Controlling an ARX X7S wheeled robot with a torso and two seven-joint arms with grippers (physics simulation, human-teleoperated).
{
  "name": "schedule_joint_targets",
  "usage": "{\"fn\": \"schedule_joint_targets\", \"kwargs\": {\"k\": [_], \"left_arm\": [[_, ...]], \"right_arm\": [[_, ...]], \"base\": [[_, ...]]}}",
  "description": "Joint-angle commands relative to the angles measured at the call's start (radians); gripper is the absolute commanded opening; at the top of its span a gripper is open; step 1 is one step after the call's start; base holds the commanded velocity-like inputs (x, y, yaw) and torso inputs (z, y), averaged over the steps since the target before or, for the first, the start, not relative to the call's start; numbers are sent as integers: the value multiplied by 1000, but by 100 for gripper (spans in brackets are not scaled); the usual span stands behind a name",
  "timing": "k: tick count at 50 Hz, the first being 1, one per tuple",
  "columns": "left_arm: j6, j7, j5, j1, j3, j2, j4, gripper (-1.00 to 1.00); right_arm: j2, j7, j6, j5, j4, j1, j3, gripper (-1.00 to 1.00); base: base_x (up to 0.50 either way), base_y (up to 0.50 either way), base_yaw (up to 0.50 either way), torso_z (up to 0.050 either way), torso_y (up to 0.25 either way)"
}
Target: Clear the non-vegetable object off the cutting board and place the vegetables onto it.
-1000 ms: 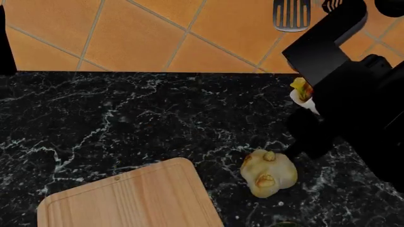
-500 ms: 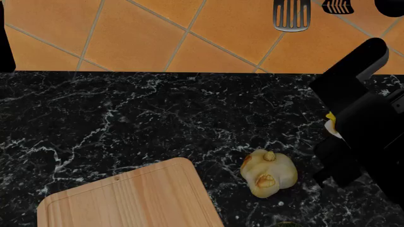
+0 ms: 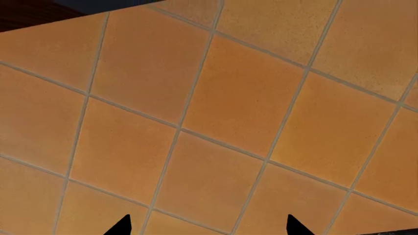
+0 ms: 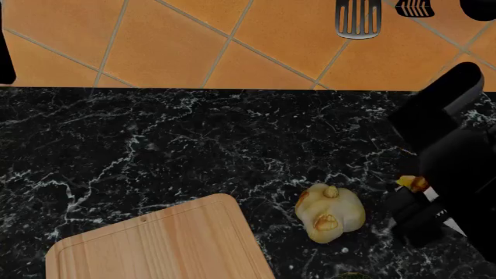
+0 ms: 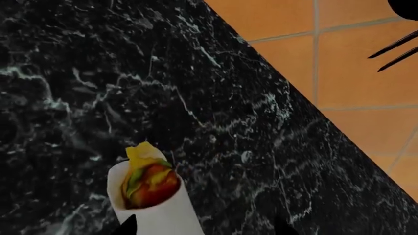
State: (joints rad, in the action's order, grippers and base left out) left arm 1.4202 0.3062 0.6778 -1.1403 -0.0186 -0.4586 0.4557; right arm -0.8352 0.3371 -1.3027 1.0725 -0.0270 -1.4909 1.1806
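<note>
A spatula hangs on the orange tiled wall behind the black marble counter. The right gripper is open at the wrap on the counter, right of the bulb. The wrap is white, with red-yellow filling. The board lies bare. The left gripper faces tiles, fingers wide.

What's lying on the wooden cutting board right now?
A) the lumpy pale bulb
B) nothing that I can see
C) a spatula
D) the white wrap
B: the visible part of the cutting board is bare; the bulb sits on the counter beside it, and the wrap is over at the right gripper.
</note>
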Motion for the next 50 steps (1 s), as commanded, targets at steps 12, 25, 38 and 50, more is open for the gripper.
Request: {"fn": "schedule_joint_targets", "kwargs": {"k": [12, 25, 38, 50], "left_arm": [[13, -9, 7, -14, 29, 12, 1, 100], [19, 1, 24, -13, 31, 16, 6, 100], [39, 13, 48, -25, 43, 17, 14, 100], [50, 31, 63, -36, 27, 27, 18, 100]], "right_arm": [[-58, 120, -92, 243, 261, -35, -169, 100], [-116, 433, -46, 778, 384, -38, -287, 100], [-125, 760, -36, 1182, 421, -233, -129, 100], [-198, 903, 75, 1444, 550, -326, -50, 100]], "base": [[27, 0, -4, 0, 0], [28, 0, -4, 0, 0], [28, 0, -4, 0, 0], [29, 0, -1, 0, 0]]}}
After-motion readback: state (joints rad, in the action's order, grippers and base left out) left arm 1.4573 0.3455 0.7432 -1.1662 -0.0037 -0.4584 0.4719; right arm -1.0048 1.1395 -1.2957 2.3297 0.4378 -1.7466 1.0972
